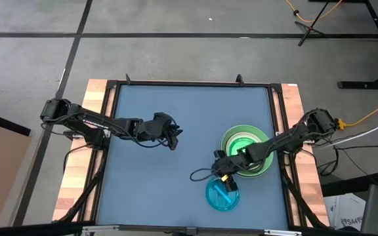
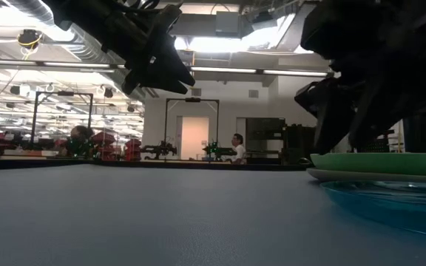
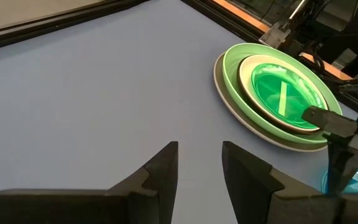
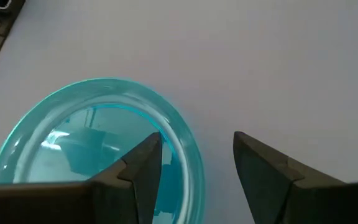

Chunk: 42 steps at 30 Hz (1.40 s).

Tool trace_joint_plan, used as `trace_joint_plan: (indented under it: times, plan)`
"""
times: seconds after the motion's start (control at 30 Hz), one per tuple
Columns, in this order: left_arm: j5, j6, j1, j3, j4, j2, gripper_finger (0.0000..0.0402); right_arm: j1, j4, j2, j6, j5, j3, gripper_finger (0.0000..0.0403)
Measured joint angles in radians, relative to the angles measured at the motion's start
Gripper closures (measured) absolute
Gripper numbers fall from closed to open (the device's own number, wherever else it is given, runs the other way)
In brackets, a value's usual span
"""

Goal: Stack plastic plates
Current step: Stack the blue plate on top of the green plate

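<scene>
One blue plate [image 1: 222, 195] is left off the green-topped stack [image 1: 247, 150] — the right gripper [image 4: 194, 165], fingers spread, is poised over its rim; a clean pinch is needed next — left gripper [image 3: 199, 171] spread too.

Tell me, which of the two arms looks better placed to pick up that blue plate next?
The right arm, probably. Its gripper hangs open right at the blue plate's rim, beside the green stack. The left gripper, also open, is out over bare table, well away from the plate.
</scene>
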Motion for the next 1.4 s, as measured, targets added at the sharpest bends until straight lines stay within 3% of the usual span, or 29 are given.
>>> trace_joint_plan:
  times: [0.93, 1.4]
  plan:
    - [0.000, 0.000, 0.000, 0.000, -0.008, 0.000, 0.0284, -0.001, -0.008, 0.122, 0.000, -0.082, 0.003, 0.0215]
    - [0.000, 0.000, 0.000, 0.000, -0.009, 0.000, 0.0284, -0.001, -0.009, 0.123, 0.001, -0.081, 0.001, 0.0284]
